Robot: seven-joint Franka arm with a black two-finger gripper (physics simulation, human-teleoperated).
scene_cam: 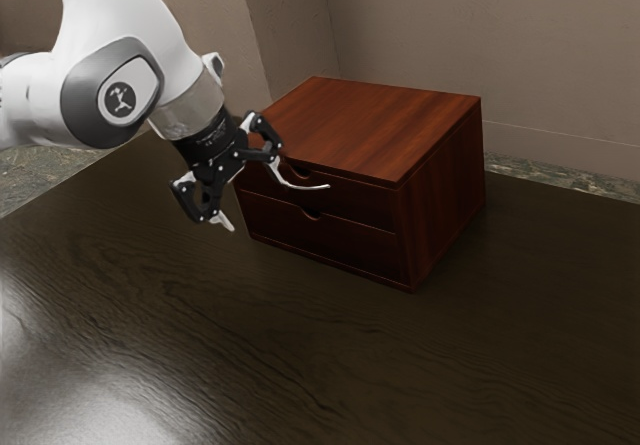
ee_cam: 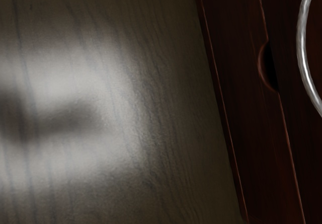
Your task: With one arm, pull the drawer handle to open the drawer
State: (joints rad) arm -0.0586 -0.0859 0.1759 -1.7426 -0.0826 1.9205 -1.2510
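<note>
One arm (scene_cam: 110, 75), one reddish-brown wooden cabinet (scene_cam: 380, 125) with two drawers, and one curved silver handle (scene_cam: 305, 180) on the upper drawer (scene_cam: 355, 197), at the dark worktop (scene_cam: 300, 365). The lower drawer (scene_cam: 340, 240) has a notch (scene_cam: 312, 213) instead. The black pincer (scene_cam: 250, 193) hangs spread wide, grasping nothing, with its upper finger by the handle's end. The exterior view takes in the whole cabinet. The wrist view brings the notch (ee_cam: 268, 68) and the handle's arc (ee_cam: 302, 48) close.
</note>
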